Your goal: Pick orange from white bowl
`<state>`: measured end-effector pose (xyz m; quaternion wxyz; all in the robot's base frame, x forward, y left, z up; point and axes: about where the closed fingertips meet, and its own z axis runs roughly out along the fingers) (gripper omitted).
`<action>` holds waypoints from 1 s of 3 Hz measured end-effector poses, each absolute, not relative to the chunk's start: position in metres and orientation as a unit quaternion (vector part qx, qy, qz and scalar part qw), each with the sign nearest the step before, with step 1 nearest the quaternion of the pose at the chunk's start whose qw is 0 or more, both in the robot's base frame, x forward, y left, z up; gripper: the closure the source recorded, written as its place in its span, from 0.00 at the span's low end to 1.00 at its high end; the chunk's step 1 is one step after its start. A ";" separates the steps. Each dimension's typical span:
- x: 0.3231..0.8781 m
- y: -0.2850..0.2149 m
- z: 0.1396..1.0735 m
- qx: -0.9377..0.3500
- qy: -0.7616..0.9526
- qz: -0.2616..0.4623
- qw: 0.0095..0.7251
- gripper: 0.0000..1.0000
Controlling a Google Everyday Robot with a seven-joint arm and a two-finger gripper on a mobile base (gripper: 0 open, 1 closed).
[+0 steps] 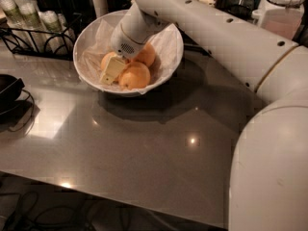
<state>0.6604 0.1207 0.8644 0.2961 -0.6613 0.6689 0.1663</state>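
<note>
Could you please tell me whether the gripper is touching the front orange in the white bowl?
Cannot tell. In the camera view the gripper sits inside the white bowl, overlapping the front orange; no gap shows, but contact is hidden.

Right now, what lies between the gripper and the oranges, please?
Nothing shows in the camera view: the gripper sits inside the white bowl, right at the oranges.
</note>
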 end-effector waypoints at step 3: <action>0.663 0.129 0.854 -0.666 0.671 0.177 0.275 0.41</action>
